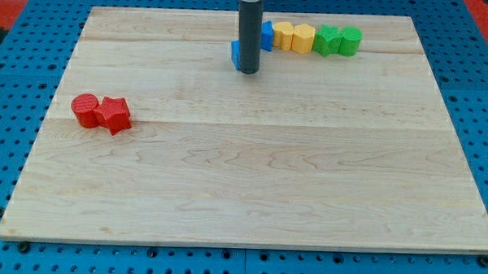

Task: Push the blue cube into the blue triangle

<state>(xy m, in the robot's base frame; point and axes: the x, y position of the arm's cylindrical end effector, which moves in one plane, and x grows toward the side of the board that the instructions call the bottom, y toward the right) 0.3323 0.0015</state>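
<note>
My tip [247,70] rests on the wooden board [251,178] near the view's top centre. A blue block [235,54], mostly hidden behind the rod, shows just at the rod's left side, touching it; its shape cannot be made out. A second blue block [267,35] peeks out on the rod's right, a little higher up, at the left end of a row of blocks. The two blue blocks are a short way apart, with the rod between them.
Right of the second blue block stand two yellow blocks [293,36] and two green blocks [338,40] in a row along the view's top edge. A red cylinder [85,110] and a red star-like block [114,114] touch each other at the view's left.
</note>
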